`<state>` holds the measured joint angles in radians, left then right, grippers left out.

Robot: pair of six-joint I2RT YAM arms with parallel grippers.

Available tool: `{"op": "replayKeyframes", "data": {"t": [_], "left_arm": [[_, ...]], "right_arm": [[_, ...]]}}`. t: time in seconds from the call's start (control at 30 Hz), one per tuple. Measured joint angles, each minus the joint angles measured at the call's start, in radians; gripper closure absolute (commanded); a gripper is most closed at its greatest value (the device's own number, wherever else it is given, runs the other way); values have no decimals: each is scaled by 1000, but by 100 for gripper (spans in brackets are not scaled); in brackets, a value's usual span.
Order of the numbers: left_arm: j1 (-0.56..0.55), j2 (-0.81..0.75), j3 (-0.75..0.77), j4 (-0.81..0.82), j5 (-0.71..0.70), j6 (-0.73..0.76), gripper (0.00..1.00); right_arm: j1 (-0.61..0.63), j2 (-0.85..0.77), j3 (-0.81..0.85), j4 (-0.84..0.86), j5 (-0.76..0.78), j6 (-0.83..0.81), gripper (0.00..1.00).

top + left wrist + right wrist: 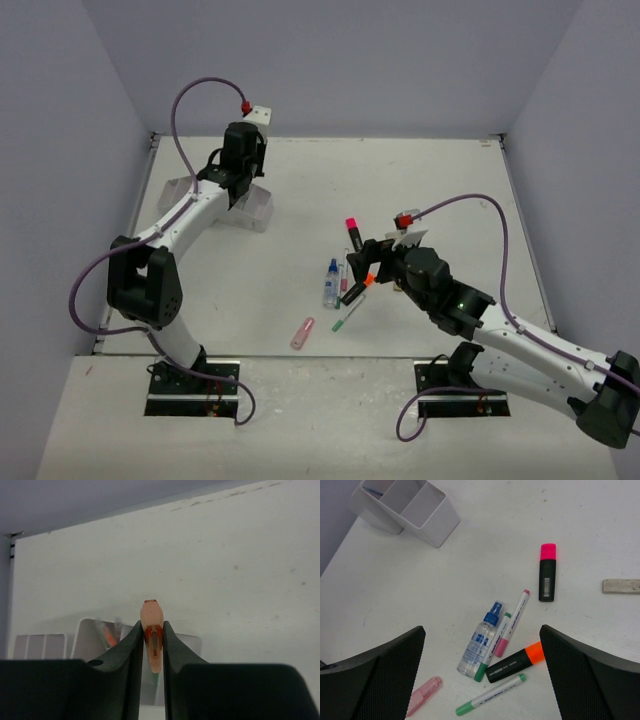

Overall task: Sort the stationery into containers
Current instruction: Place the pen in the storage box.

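Observation:
My left gripper (pixel 152 626) is shut on a small translucent orange item (pixel 151 611), holding it over the white organiser (pixel 95 636) at the table's far left (pixel 255 210). My right gripper (pixel 481 630) stands wide open above a cluster of stationery, touching nothing. The cluster holds a blue-capped clear bottle (pixel 479 647), a pink-ended marker (pixel 511 624), a green-ended marker (pixel 492 647), an orange highlighter (pixel 515 662) and a second green marker (pixel 490 695). A pink highlighter (pixel 547 572), a tan eraser (pixel 621 585) and a pink translucent item (pixel 422 695) lie apart from them.
The organiser (pixel 427 515) shows several open compartments, and pens stand in one of them. Grey walls close in the table on the left, back and right. The right arm's purple cable (pixel 480 200) loops above the table.

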<state>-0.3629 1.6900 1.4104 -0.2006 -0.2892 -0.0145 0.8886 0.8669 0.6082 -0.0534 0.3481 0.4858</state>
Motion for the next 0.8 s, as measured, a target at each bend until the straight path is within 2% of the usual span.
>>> {"op": "replayKeyframes", "data": {"t": [0.13,0.37,0.5,0.53,0.8], "left_arm": [[71,16,-55,20,-29,105,100],[80,10,-166,79,-16,149,97],[81,9,-199,110,-1,148,71],[81,9,-204,111,0,147,61],[81,-21,-214,115,0,126,47]], "right_arm": [[-9,-55,-15,0,-1,0,1],[-13,-49,-16,-1,-22,-1,1],[-13,-49,-17,-1,-25,-4,1],[-13,-49,-17,-1,-24,-5,1],[-15,-13,-17,-2,-27,-8,1]]}}
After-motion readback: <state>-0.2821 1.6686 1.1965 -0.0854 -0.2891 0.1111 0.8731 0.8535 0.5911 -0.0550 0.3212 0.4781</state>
